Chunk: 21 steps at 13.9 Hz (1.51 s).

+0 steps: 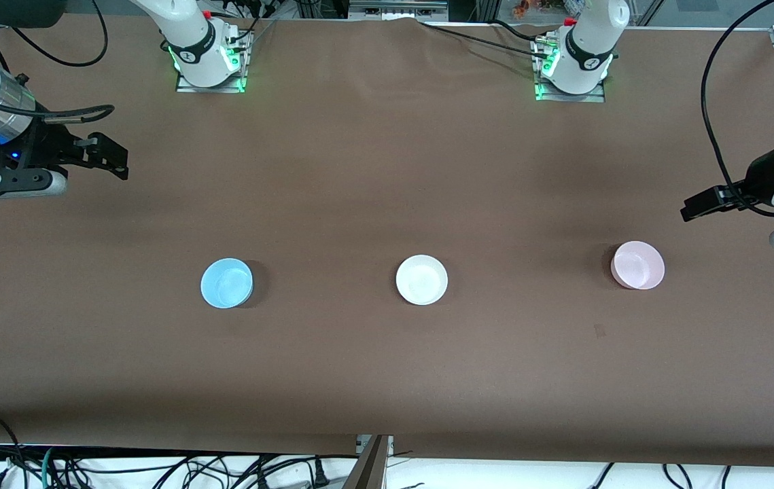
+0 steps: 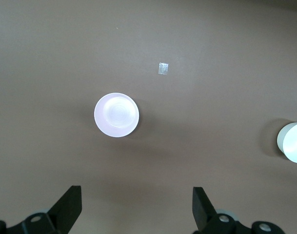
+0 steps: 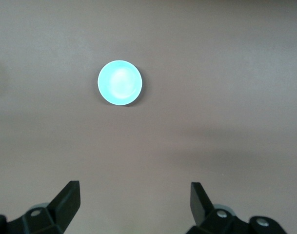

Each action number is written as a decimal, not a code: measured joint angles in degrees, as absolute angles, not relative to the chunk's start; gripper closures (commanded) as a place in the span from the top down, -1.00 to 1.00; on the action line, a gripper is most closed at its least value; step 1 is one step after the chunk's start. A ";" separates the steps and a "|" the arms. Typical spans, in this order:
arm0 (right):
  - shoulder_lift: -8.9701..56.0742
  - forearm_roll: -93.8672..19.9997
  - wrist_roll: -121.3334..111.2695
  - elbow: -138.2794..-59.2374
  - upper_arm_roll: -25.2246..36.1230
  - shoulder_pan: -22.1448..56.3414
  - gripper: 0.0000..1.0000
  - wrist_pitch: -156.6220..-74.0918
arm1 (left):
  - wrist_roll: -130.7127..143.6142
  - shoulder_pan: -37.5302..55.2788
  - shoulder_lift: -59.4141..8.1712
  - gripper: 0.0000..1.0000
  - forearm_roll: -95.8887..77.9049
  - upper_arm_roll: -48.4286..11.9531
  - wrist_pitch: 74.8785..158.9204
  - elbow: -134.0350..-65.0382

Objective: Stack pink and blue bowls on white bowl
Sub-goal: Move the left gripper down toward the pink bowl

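Nothing stacked: your pink bowl [image 1: 638, 265], blue bowl [image 1: 226, 283], white bowl [image 1: 421, 280] sit apart; left hand [image 2: 137, 207] and right hand [image 3: 134, 204] wide open, empty.

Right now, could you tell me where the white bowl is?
The white bowl sits mid-table in the front view, between the blue bowl and the pink bowl.

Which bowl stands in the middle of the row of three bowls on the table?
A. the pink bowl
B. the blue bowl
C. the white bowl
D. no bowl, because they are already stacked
C: the white bowl stands alone between the blue bowl, toward the right arm's end of the table, and the pink bowl, toward the left arm's end; none of them is stacked yet.
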<state>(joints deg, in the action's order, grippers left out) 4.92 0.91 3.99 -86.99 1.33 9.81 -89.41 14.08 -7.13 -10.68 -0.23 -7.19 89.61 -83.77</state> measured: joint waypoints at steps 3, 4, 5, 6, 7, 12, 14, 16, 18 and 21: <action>4.91 0.91 3.99 -86.99 1.31 9.82 0.99 -89.41 | 14.08 -7.70 -10.66 1.00 -0.28 -7.19 89.59 -83.77; 4.91 0.90 3.99 -86.99 1.27 9.82 0.99 -89.41 | 14.08 -8.09 -10.66 1.00 -0.28 -7.19 89.59 -83.77; 4.91 0.90 3.99 -86.99 1.22 9.82 0.99 -89.41 | 14.08 -8.62 -10.65 1.00 -0.28 -7.18 89.59 -83.84; 4.91 0.90 3.99 -86.99 1.13 9.82 0.99 -89.41 | 14.08 -9.27 -10.66 1.00 -0.28 -7.14 89.57 -84.07; 4.91 0.90 3.99 -86.99 1.07 9.82 0.99 -89.41 | 13.89 -9.99 -10.66 1.00 -0.28 -7.08 89.58 -84.52; 4.91 0.90 3.99 -86.99 1.06 9.82 0.99 -89.43 | 7.17 -12.97 -11.79 1.00 -0.26 -6.88 100.11 -95.27; 4.91 0.90 3.99 -86.99 1.06 9.82 0.99 -89.43 | 1.55 -14.96 -13.37 1.00 -0.27 -6.41 107.14 -99.91; 4.91 0.90 3.99 -86.99 1.06 9.82 0.99 -89.43 | -2.50 -16.04 -14.91 1.00 -0.28 -5.06 113.85 -103.80; 4.90 0.90 3.99 -86.99 1.06 9.82 0.99 -89.43 | -4.04 -16.33 -16.07 1.00 -0.29 -4.45 118.88 -106.97; 4.90 0.90 3.99 -86.99 1.06 9.82 0.99 -89.43 | -4.43 -16.33 -18.34 1.00 -0.29 -3.88 123.51 -109.18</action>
<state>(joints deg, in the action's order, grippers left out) 4.90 0.90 3.99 -86.99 1.06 9.82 -89.43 -4.43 -16.33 -18.34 -0.29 -3.88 123.51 -109.18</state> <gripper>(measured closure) 0.000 0.000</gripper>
